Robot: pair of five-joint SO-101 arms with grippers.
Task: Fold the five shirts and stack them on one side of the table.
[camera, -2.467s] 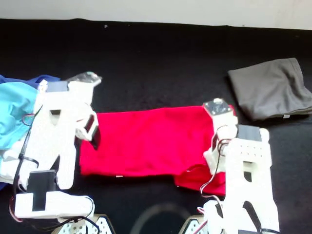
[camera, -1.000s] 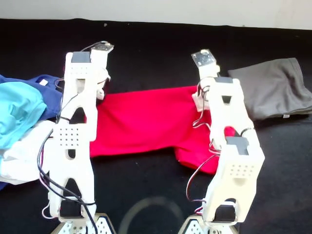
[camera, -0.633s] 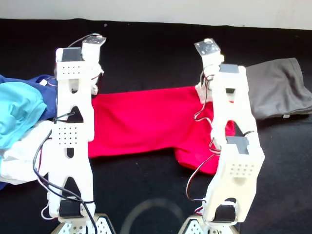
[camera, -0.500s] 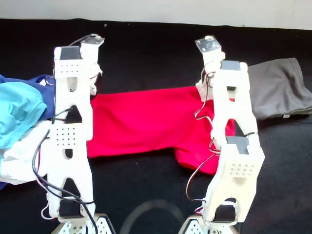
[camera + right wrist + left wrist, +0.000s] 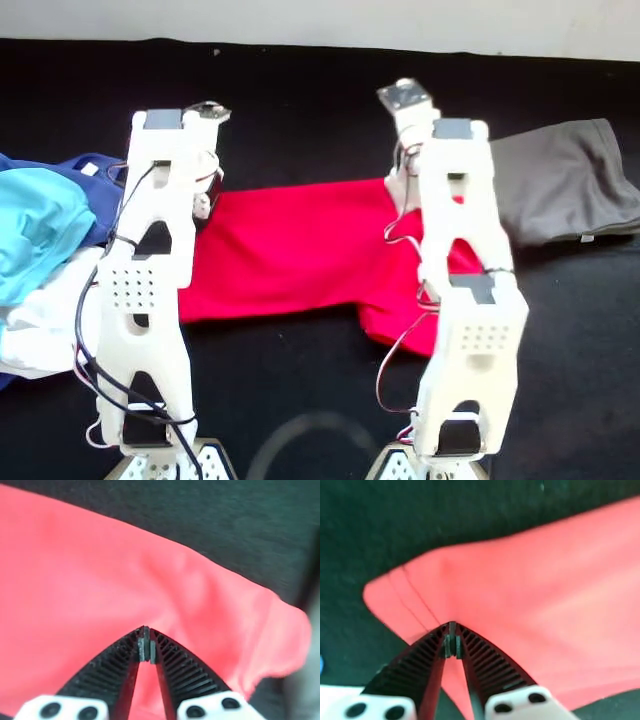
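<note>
A red cotton shirt [image 5: 300, 250] lies spread across the middle of the black cloth-covered table [image 5: 300, 100]. The left gripper [image 5: 451, 645] is at its far left corner and the right gripper [image 5: 146, 651] at its far right corner, each with its tips pressed together over the fabric. A folded grey shirt [image 5: 560, 180], its small white tag unreadable, lies far right. A heap of blue, turquoise and white shirts [image 5: 40, 230] lies left.

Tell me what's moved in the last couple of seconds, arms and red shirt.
Both arms stretched out from the near side toward the far side of the table, and the red shirt slid that way with them. The left gripper and right gripper are now shut on its far edge, near the corners. The grey shirt and the pile of shirts stayed put.
</note>
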